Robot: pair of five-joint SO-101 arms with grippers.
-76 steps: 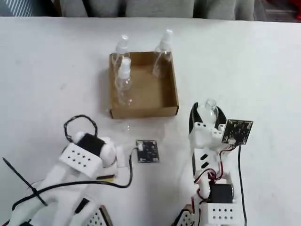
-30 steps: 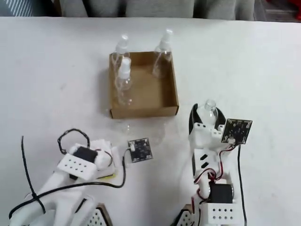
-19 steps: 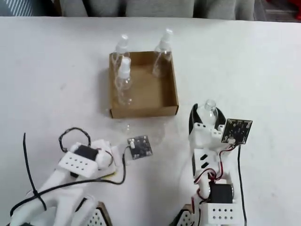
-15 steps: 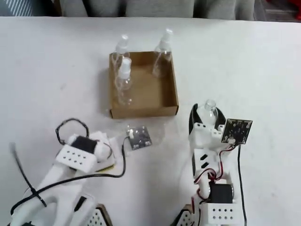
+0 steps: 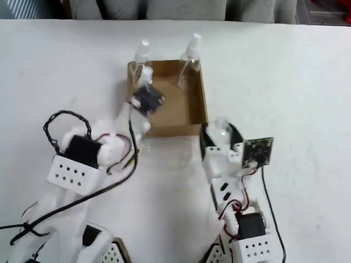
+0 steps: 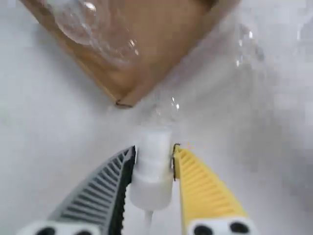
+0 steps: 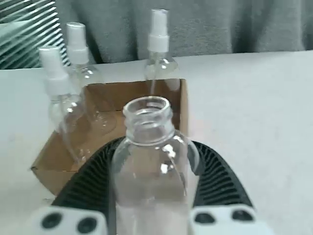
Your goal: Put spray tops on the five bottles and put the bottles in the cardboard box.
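Observation:
The cardboard box (image 5: pixel 196 104) stands at the table's middle, with capped clear bottles (image 5: pixel 192 49) (image 5: pixel 142 52) upright in its back corners. The right wrist view has three capped bottles (image 7: pixel 55 93) (image 7: pixel 77 54) (image 7: pixel 159 49) in the box (image 7: pixel 105 95). My right gripper (image 5: pixel 219 133) (image 7: pixel 155 147) is shut on an uncapped clear bottle (image 5: pixel 218 127) (image 7: pixel 149 166), held upright just off the box's front right corner. My left gripper (image 5: pixel 143 126) (image 6: pixel 154 149) is shut on a white spray top (image 6: pixel 151 169) near the box's front left corner (image 6: pixel 122 102).
The left arm's wrist camera board (image 5: pixel 147 100) hangs over the box's left half and hides what stands under it. A small clear piece (image 6: pixel 244 41) lies on the white table in front of the box. Grey fabric runs along the table's far edge (image 7: pixel 220 24).
My left arm has swung forward from the near left to the box's front left corner. My right arm with the uncapped bottle has shifted left toward the box.

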